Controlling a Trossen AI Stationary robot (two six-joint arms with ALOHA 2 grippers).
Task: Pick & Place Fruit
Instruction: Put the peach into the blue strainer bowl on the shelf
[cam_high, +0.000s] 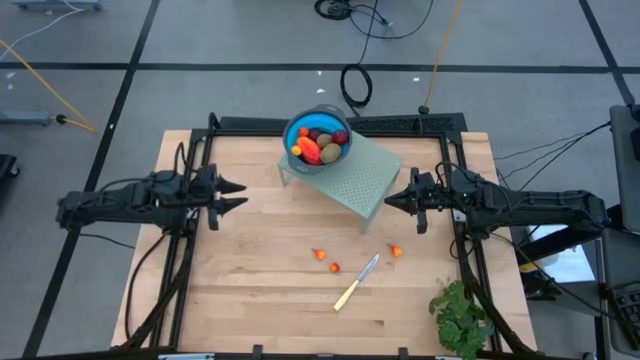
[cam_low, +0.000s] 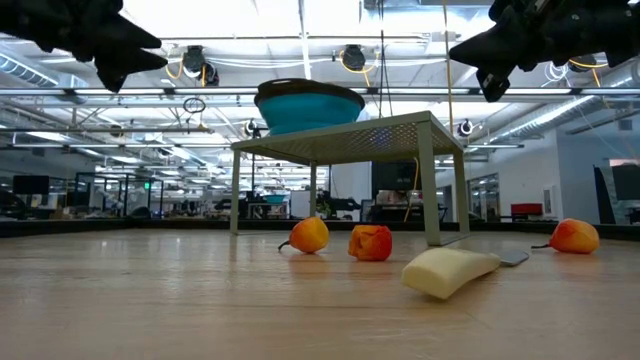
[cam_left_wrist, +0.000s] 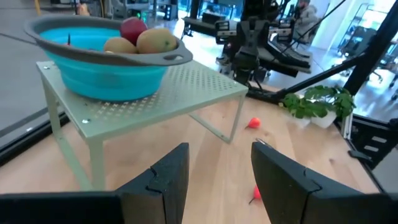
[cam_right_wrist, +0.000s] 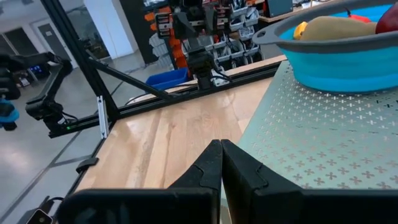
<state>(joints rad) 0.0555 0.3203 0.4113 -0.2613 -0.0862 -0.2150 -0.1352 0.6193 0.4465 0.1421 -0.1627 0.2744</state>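
- Left hand (cam_high: 238, 195) hovers over the counter's left side with its fingers spread and nothing between them; the right hand (cam_high: 392, 201) hangs at the right edge of the rack, fingers pressed together and empty.
- Wooden counter (cam_high: 250, 290) carries everything, with both arms reaching in from its sides.
- Pale green perforated rack (cam_high: 360, 180) stands on legs near the far middle, bearing the bowl.
- Leafy green bunch (cam_high: 462, 318) lies at the near right corner, well apart from the fruit.
- Blue bowl (cam_high: 296, 130) sits on the rack and already holds most of the fruit: brownish-green ovals (cam_high: 330, 152), dark red balls (cam_high: 340, 137) and a longer red-orange piece (cam_high: 310, 150).
- Pale-handled knife (cam_high: 355, 284) lies on the counter in front of the rack.
- Three tiny orange-red pieces are not yet in the bowl: two (cam_high: 320, 254) (cam_high: 335, 267) left of the knife, one (cam_high: 396, 251) to its right.
- Judging by this, the task looks mostly done, with those three small pieces left.
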